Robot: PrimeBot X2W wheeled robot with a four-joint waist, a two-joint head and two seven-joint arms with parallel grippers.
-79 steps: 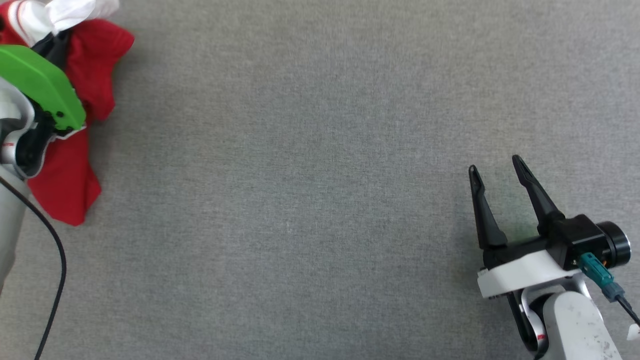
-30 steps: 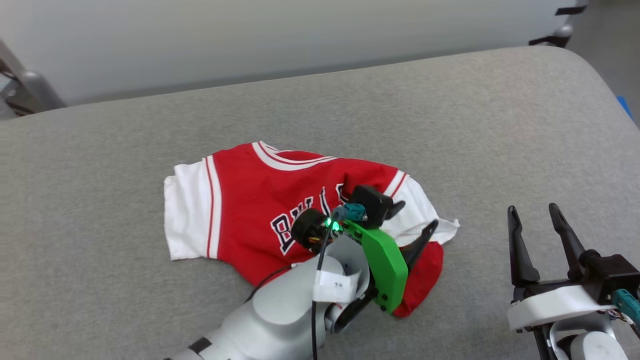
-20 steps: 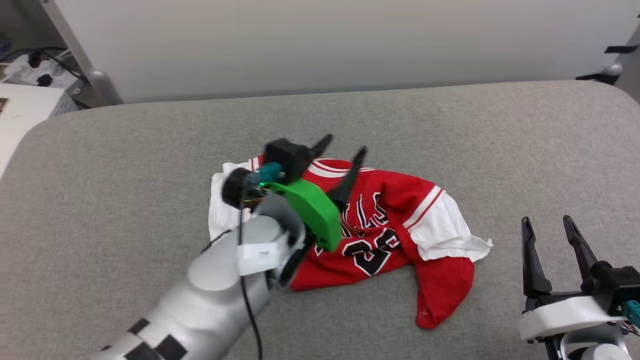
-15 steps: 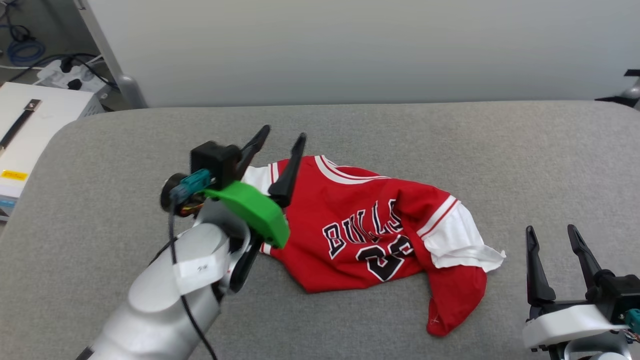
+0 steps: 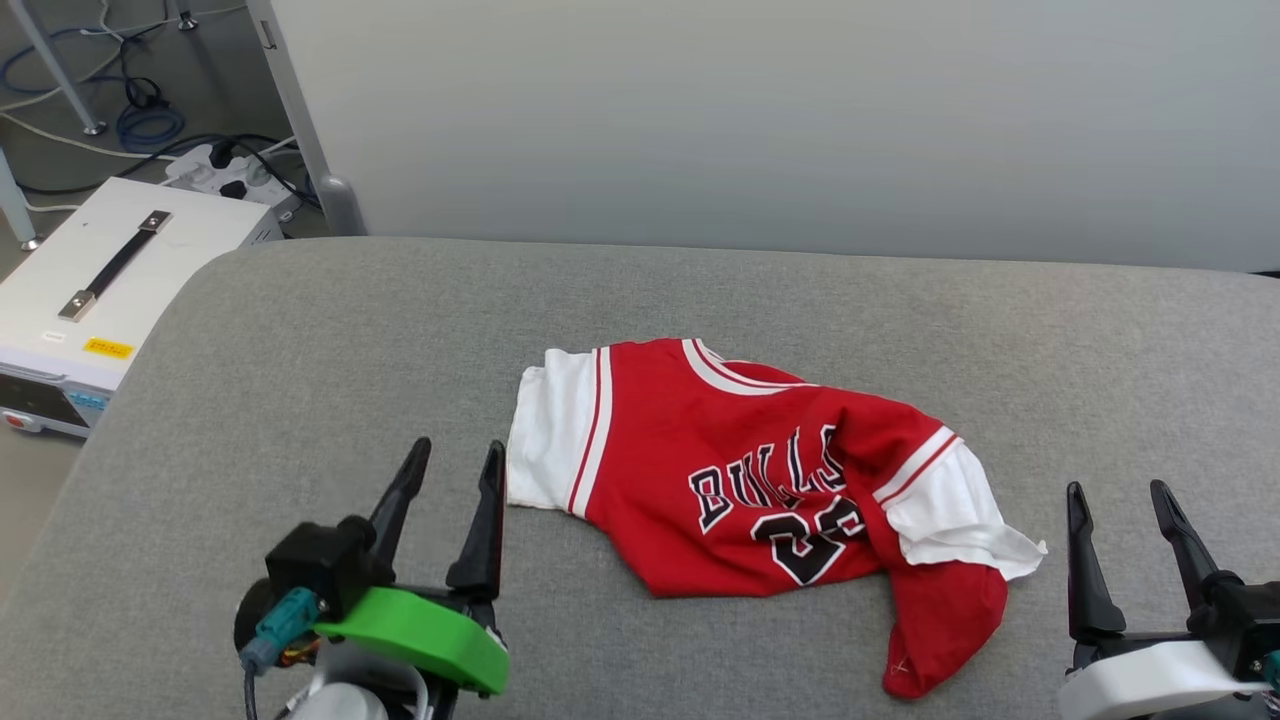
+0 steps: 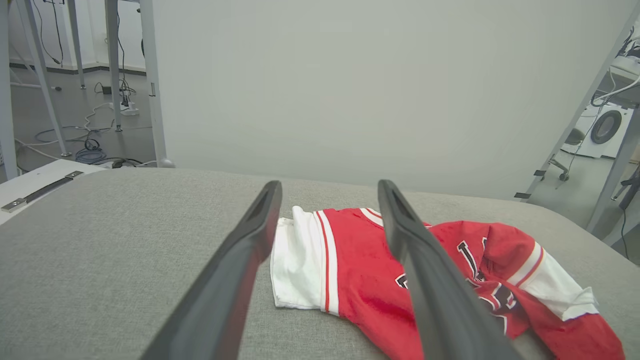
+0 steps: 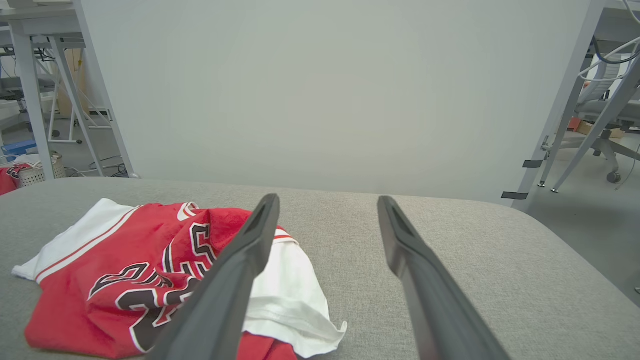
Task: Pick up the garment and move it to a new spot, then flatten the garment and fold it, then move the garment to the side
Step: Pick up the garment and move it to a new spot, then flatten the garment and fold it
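The garment (image 5: 760, 480), a red jersey with white sleeves and black lettering, lies crumpled on the grey padded table (image 5: 300, 330), its right side bunched and folded over. My left gripper (image 5: 455, 458) stands open at the lower left, just left of the white left sleeve, holding nothing. At the lower right my right gripper (image 5: 1118, 495) is open too, a little right of the garment's right sleeve. In the left wrist view the garment (image 6: 350, 265) lies just beyond the open left gripper (image 6: 327, 192). The right wrist view has the garment (image 7: 140, 260) to the left of the open right gripper (image 7: 327, 200).
A pale wall panel (image 5: 760, 120) stands behind the table's far edge. On the floor at the left sits a white case (image 5: 120, 280) with a strap handle, with cables and a power strip (image 5: 215, 170) behind it. Table legs and a chair (image 7: 595, 125) show off the right end.
The head camera has swung up and round to take in the whole table. My left arm let go of the garment and drew back from over it to the lower left. The garment now lies spread wider.
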